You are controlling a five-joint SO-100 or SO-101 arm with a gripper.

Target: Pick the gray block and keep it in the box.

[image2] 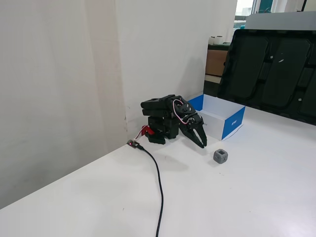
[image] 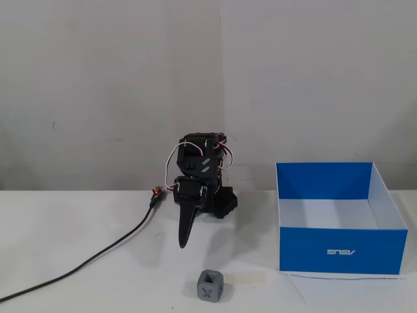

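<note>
Pre-grasp: gripper (image2: pixel 201 141) slightly parted, empty, folded near base; gray block (image: pixel 210 285) on table at its 5 o'clock, outside box (image: pixel 339 251); next, reach down over block.

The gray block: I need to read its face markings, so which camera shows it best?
The fixed view facing the arm head-on: the gray block sits close, showing a recessed square on top and an X on its front. The fixed view from the side shows the block small, markings unclear, though its place in front of gripper and box reads well.
</note>
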